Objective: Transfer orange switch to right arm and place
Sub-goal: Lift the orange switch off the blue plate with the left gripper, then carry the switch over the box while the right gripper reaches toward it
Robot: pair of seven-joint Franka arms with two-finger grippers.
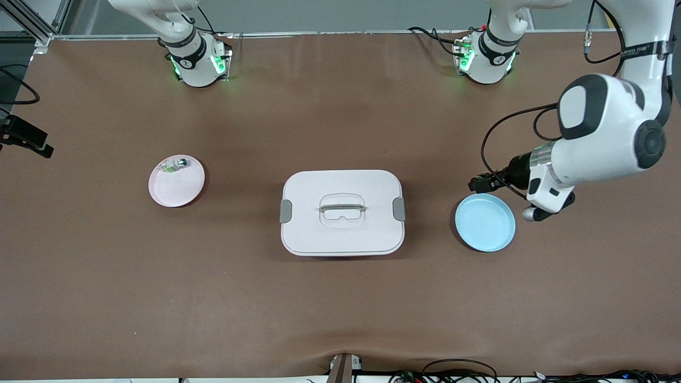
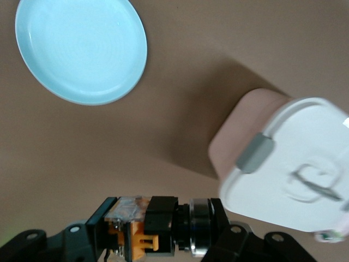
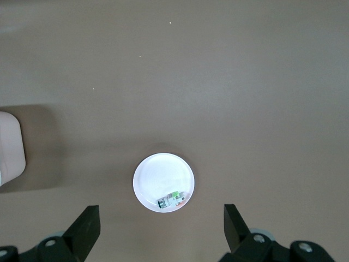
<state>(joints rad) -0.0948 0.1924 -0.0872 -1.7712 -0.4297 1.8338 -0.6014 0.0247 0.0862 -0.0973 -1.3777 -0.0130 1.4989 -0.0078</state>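
Observation:
The orange switch [image 2: 147, 226], a black barrel with an orange body and a clear back, lies crosswise between the pads of my left gripper [image 2: 158, 229], which is shut on it. That gripper [image 1: 480, 183] hangs over the table, just off the rim of the blue plate [image 1: 485, 222]. My right gripper [image 3: 161, 217] is open and holds nothing. It hangs high over the pink plate [image 3: 163, 183], and only the right arm's base [image 1: 194, 58] and fingertips show in the front view.
A white lidded box [image 1: 342, 213] with grey clips and a handle stands mid-table between the two plates. The pink plate [image 1: 176, 183], toward the right arm's end, holds a small silver-and-green switch [image 1: 175, 166]. The blue plate [image 2: 80, 50] is bare.

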